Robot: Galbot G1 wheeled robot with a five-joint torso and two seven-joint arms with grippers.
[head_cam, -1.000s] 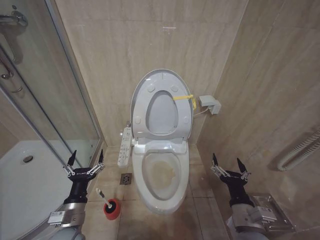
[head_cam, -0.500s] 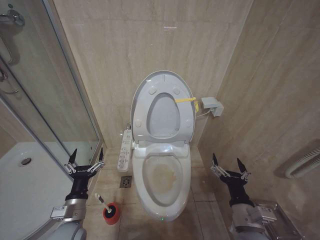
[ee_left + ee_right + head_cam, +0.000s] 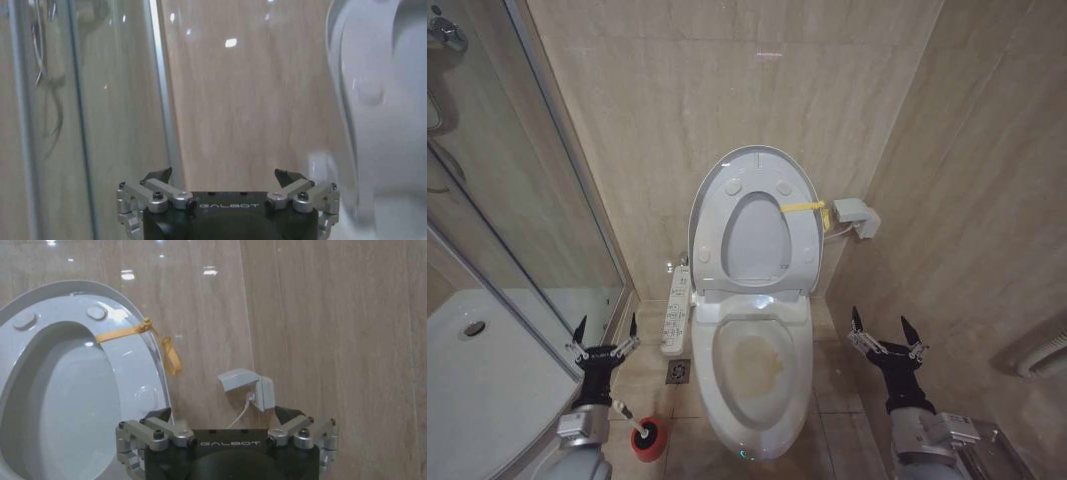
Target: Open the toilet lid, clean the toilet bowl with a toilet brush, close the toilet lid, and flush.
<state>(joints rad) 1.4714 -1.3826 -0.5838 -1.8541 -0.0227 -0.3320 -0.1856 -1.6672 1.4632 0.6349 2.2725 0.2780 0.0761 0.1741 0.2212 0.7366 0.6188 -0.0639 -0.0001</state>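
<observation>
— What's changed?
— The camera has moved, so the bowl (image 3: 757, 375) sits lower in view; the left hand (image 3: 605, 334) has dropped, fingers spread, holding nothing.
— And the brush (image 3: 632, 420)?
— On the floor in its red cup (image 3: 651, 441), just below that hand, left of the bowl. Lid (image 3: 757, 220) up. Right hand (image 3: 882, 328) still open — beside the bowl.

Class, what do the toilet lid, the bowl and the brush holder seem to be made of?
Toilet lid: probably plastic, smooth, pale, thin-edged. Toilet bowl: likely glazed ceramic, glossy white, stained yellowish-brown inside. Brush holder: seemingly red plastic, with a uniform colour.
</observation>
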